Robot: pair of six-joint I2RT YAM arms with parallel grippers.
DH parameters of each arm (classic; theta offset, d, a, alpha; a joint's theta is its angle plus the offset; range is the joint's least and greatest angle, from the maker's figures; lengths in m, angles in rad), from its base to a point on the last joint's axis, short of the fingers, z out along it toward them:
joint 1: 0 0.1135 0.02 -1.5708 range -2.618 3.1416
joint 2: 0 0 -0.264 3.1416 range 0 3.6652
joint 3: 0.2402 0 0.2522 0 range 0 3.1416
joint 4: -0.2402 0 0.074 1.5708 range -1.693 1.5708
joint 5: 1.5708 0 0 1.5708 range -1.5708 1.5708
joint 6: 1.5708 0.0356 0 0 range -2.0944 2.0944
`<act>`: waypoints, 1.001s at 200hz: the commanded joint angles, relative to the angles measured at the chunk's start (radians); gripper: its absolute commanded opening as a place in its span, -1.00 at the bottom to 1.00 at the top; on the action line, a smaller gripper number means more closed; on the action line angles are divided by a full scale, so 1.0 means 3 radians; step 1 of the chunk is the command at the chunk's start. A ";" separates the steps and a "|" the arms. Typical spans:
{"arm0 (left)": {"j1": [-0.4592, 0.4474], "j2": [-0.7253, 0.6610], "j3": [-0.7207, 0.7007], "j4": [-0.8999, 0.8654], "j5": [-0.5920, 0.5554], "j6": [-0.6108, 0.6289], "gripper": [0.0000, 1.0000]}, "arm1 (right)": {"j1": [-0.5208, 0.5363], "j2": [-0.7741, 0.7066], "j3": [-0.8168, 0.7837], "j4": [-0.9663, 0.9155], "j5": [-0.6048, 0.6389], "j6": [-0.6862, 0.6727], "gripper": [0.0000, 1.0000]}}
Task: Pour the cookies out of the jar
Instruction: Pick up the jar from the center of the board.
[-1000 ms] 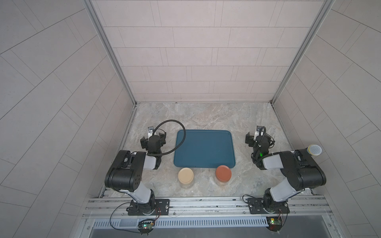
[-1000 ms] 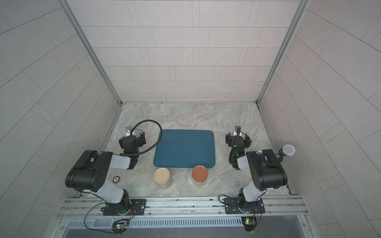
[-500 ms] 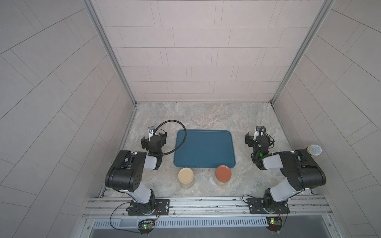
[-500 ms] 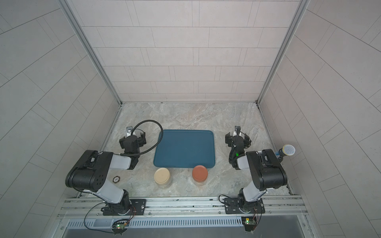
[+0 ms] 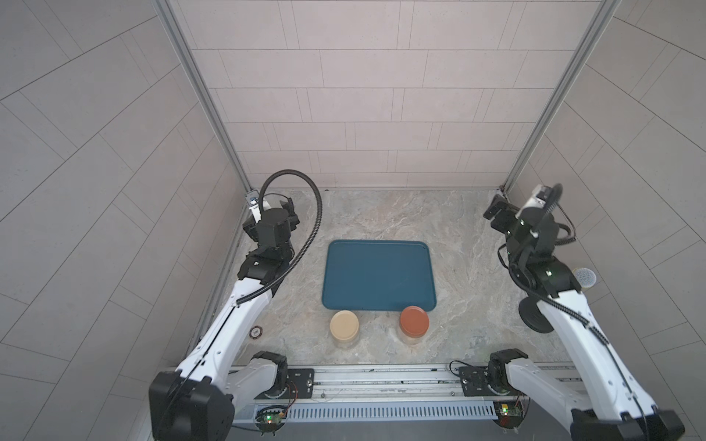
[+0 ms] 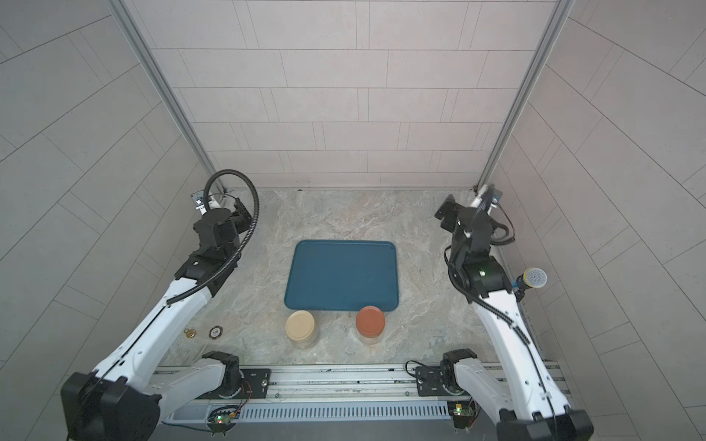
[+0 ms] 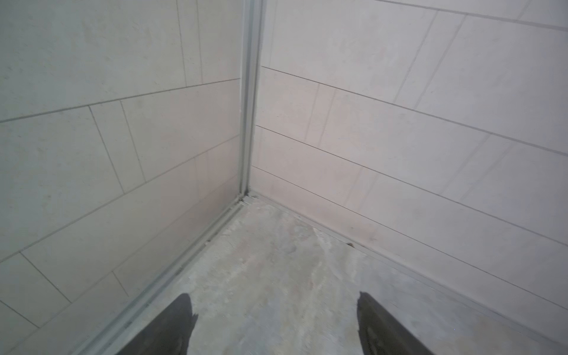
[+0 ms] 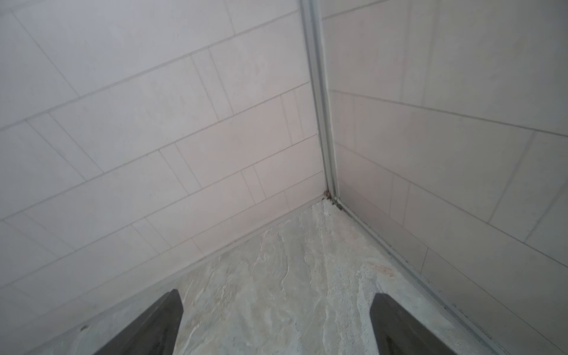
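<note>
- Left end effector (image 7: 273, 302) is released: its two dark fingers (image 7: 173, 325) stand wide apart over bare desk (image 7: 276, 261), grasping nothing, and face a corner of the tiled walls.
- Right end effector (image 8: 276, 299) is released too, with its fingers (image 8: 150, 325) spread over bare desk toward another wall corner.
- Lowest in both top views, a metal rail (image 5: 382, 376) carries the two arm bases.
- Just above the rail, two jars stand upright on the desk with their lids on. The jar with the beige lid (image 5: 344, 324) is left of centre and the jar with the reddish-brown lid (image 5: 414, 320) is to its right, the two apart.
- The lids hide the cookies from above, so I cannot tell which jar holds them.
- Left of the beige-lidded jar, beside the left arm, lie a small round token (image 6: 215, 332) and a small brass piece (image 6: 190, 333).
- Above the jars at frame centre lies a blue tray (image 5: 378, 275). The reddish-brown lid overlaps its lower edge in the picture.
- At the right edge, a microphone (image 5: 584, 278) stands behind the right arm.
</note>
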 commanded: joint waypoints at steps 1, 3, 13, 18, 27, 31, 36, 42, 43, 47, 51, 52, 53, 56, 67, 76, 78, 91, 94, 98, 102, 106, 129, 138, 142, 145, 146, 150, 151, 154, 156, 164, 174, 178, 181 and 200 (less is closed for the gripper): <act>-0.0468 -0.0043 -0.0111 -0.1192 0.0521 -0.0407 0.68 | 0.0151 -0.0082 -0.0187 -0.1544 -0.0028 0.0199 1.00; -0.0531 -0.0052 -0.0114 -0.1218 0.0542 -0.0400 0.68 | 0.0149 -0.0135 -0.0218 -0.1519 -0.0041 0.0203 1.00; -0.0853 -0.0061 -0.0088 -0.1397 0.0570 -0.0370 0.68 | 0.0114 -0.0312 -0.0214 -0.1628 -0.0130 0.0291 1.00; -0.1022 -0.0059 -0.0078 -0.1481 0.0577 -0.0344 0.68 | 0.0110 -0.0288 -0.0136 -0.1738 -0.0281 0.0201 1.00; -0.1249 -0.0064 -0.0055 -0.1636 0.0616 -0.0306 0.68 | 0.0200 -0.0121 0.0084 -0.2125 -0.0304 0.0097 1.00; -0.1332 -0.0066 -0.0050 -0.1700 0.0603 -0.0300 0.68 | 0.0263 -0.0043 0.0170 -0.2312 -0.0223 0.0095 1.00; -0.1407 -0.0075 -0.0042 -0.1795 0.0586 -0.0311 0.69 | 0.0344 0.0038 0.0263 -0.2532 -0.0155 0.0098 1.00; -0.1461 -0.0091 -0.0036 -0.1886 0.0584 -0.0327 0.69 | 0.0438 0.0090 0.0306 -0.2722 -0.0067 0.0115 1.00; -0.1464 -0.0094 -0.0030 -0.1893 0.0588 -0.0326 0.69 | 0.0452 0.0093 0.0307 -0.2744 -0.0063 0.0115 1.00; -0.1483 -0.0110 -0.0030 -0.1938 0.0604 -0.0331 0.69 | 0.0526 0.0097 0.0297 -0.2815 -0.0033 0.0127 1.00; -0.1486 -0.0137 -0.0030 -0.1979 0.0626 -0.0336 0.69 | 0.0593 0.0088 0.0287 -0.2884 0.0016 0.0156 1.00; -0.1485 -0.0143 -0.0028 -0.1983 0.0631 -0.0336 0.69 | 0.0614 0.0085 0.0282 -0.2904 0.0029 0.0167 1.00; -0.1486 -0.0151 -0.0029 -0.1988 0.0637 -0.0336 0.69 | 0.0629 0.0081 0.0280 -0.2921 0.0051 0.0180 1.00; -0.1488 -0.0174 -0.0034 -0.2004 0.0652 -0.0336 0.69 | 0.0680 0.0070 0.0282 -0.2994 0.0101 0.0234 1.00; -0.1483 -0.0259 -0.0056 -0.2048 0.0666 -0.0319 0.69 | 0.0834 0.0015 0.0264 -0.3213 0.0288 0.0468 1.00; -0.1488 -0.0316 -0.0083 -0.2044 0.0672 -0.0291 0.70 | 0.0953 -0.0031 0.0255 -0.3361 0.0379 0.0663 1.00; -0.1488 -0.0323 -0.0086 -0.2054 0.0683 -0.0290 0.71 | 0.0973 -0.0046 0.0254 -0.3382 0.0375 0.0700 1.00; -0.1483 -0.0343 -0.0077 -0.2090 0.0716 -0.0269 0.71 | 0.1064 -0.0243 0.0163 -0.3248 0.0169 0.0652 1.00; -0.1482 -0.0343 -0.0076 -0.2094 0.0733 -0.0267 0.71 | 0.1068 -0.0318 0.0135 -0.3192 0.0135 0.0654 1.00; -0.1483 -0.0336 -0.0076 -0.2095 0.0761 -0.0264 0.71 | 0.1077 -0.0440 0.0082 -0.3105 0.0125 0.0670 1.00; -0.1483 -0.0333 -0.0076 -0.2090 0.0785 -0.0264 0.71 | 0.1078 -0.0580 -0.0011 -0.2998 0.0121 0.0718 1.00; -0.1480 -0.0328 -0.0076 -0.2083 0.0811 -0.0272 0.71 | 0.1063 -0.0732 -0.0116 -0.2856 0.0009 0.0738 1.00; -0.1476 -0.0294 -0.0056 -0.2089 0.0954 -0.0334 0.68 | 0.0977 -0.0606 -0.0016 -0.2889 -0.0585 0.0558 0.97; -0.1473 -0.0299 -0.0058 -0.2073 0.0976 -0.0359 0.67 | 0.1103 -0.0333 0.0093 -0.3069 -0.0590 0.0518 0.92; -0.1477 -0.0305 -0.0065 -0.2065 0.0983 -0.0361 0.67 | 0.1216 -0.0259 0.0104 -0.3089 -0.0550 0.0525 0.90; -0.1473 -0.0311 -0.0070 -0.2051 0.0989 -0.0366 0.67 | 0.1312 -0.0214 0.0114 -0.3108 -0.0481 0.0536 0.89; -0.1473 -0.0312 -0.0070 -0.2047 0.0992 -0.0366 0.67 | 0.1341 -0.0197 0.0127 -0.3123 -0.0454 0.0548 0.89; -0.1472 -0.0323 -0.0082 -0.2035 0.0989 -0.0366 0.67 | 0.1480 -0.0141 0.0163 -0.3171 -0.0347 0.0583 0.89; -0.1470 -0.0325 -0.0084 -0.2034 0.0987 -0.0364 0.67 | 0.1512 -0.0130 0.0172 -0.3180 -0.0324 0.0592 0.89; -0.1470 -0.0330 -0.0085 -0.2036 0.0975 -0.0364 0.67 | 0.1628 -0.0093 0.0195 -0.3208 -0.0248 0.0616 0.89; -0.1472 -0.0334 -0.0086 -0.2040 0.0967 -0.0366 0.67 | 0.1704 -0.0071 0.0216 -0.3223 -0.0214 0.0628 0.89; -0.1460 -0.0346 -0.0083 -0.2062 0.0948 -0.0383 0.68 | 0.1975 0.0025 0.0294 -0.3283 -0.0139 0.0669 0.88; -0.1434 -0.0359 -0.0099 -0.2067 0.0984 -0.0398 0.69 | 0.2259 0.0148 0.0356 -0.3297 -0.0151 0.0738 0.88; -0.1421 -0.0370 -0.0113 -0.2055 0.1011 -0.0404 0.69 | 0.2369 0.0194 0.0363 -0.3275 -0.0173 0.0767 0.88; -0.1409 -0.0377 -0.0124 -0.2047 0.1030 -0.0407 0.69 | 0.2456 0.0225 0.0372 -0.3257 -0.0187 0.0783 0.89; -0.1301 -0.0403 -0.0186 -0.1986 0.1191 -0.0445 0.66 | 0.2921 0.0497 0.0419 -0.3164 -0.0213 0.0934 0.92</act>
